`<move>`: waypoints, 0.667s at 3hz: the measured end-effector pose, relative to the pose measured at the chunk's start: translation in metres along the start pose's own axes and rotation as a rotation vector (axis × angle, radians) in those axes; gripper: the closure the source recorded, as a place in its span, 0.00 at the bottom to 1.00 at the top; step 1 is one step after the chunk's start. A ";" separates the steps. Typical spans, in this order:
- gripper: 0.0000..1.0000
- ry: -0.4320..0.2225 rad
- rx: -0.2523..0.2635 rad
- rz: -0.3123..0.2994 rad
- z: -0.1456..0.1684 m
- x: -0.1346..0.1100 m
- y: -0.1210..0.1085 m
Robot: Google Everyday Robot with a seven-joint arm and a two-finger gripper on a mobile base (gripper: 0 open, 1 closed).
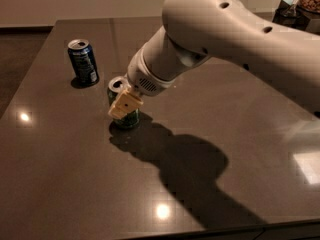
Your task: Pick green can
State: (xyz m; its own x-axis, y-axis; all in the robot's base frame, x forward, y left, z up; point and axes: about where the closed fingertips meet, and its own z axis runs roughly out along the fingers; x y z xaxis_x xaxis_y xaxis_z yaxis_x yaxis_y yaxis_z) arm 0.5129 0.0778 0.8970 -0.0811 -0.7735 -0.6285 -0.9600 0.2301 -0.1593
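Quick read on progress: the green can [128,119] was standing upright on the dark bench [60,159], a bit off toward 9 o'clock from the bench's middle, with its base planted on the surface. So nothing had been lifted, as far as I could see.

The gripper [124,106] was right at the can, coming in from about 2 o'clock. Its tan tip lay across the front of the can's upper body, touching it or near enough. The rest of it was hidden behind the can and the big white arm [225,29]. Honestly I couldn't tell whether the jaws were apart around the can or already clamped on it.

The dark blue can [83,62] sat well clear at roughly 10 o'clock from the green one, untouched, so the arm had gone to the right target.

My take: the approach was basically done and this was the grasp stage. What was left was making sure of a firm hold, if it wasn't there already, and then raising the can off the bench. The can looked straight, not tipped, which seemed a good sign for a clean lift.
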 end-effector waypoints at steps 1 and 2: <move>0.62 -0.005 -0.012 -0.004 -0.001 -0.006 0.002; 0.85 -0.011 -0.020 -0.008 -0.011 -0.016 0.002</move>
State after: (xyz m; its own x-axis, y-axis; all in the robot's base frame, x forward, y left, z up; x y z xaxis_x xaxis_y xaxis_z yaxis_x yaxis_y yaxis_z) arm 0.5094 0.0840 0.9144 -0.0705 -0.7689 -0.6355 -0.9659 0.2117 -0.1490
